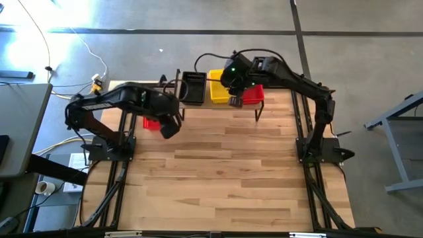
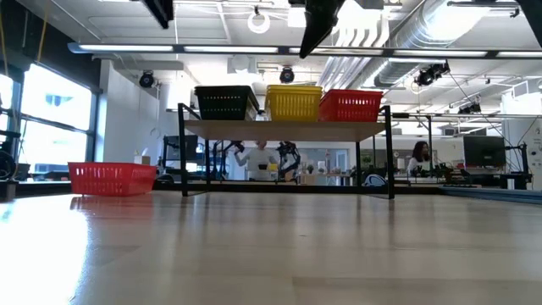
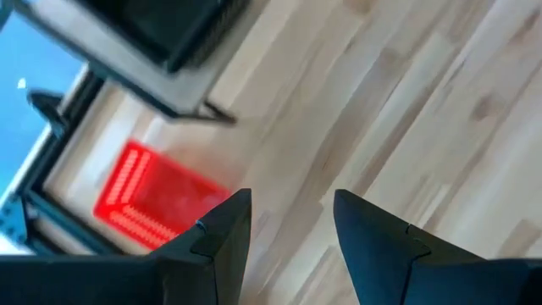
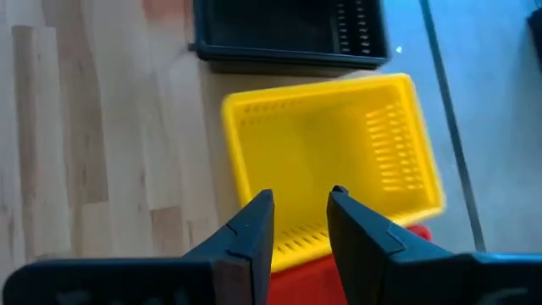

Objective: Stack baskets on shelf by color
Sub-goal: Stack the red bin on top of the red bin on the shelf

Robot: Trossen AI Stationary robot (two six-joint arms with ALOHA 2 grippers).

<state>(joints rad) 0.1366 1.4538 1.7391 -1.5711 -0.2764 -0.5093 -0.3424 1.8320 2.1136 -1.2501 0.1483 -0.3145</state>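
Observation:
The shelf (image 2: pixel 288 129) stands at the table's far edge and carries, side by side, a black basket (image 2: pixel 226 102), a yellow basket (image 2: pixel 294 102) and a red basket (image 2: pixel 349 105). Another red basket (image 2: pixel 112 178) sits on its base on the tabletop, left of the shelf. My left gripper (image 3: pixel 292 222) hovers open above the table, just right of that red basket (image 3: pixel 152 199). My right gripper (image 4: pixel 301 212) hangs open and empty above the shelf, over the near edge of the yellow basket (image 4: pixel 330 161), where it meets the red one (image 4: pixel 356 271).
The wooden tabletop (image 1: pixel 225 172) stretches bare from the shelf to the near edge. The shelf's thin black legs (image 2: pixel 390 157) stand at its corners. Both arm bases sit at the table's left and right edges. Beyond the table, people are at desks.

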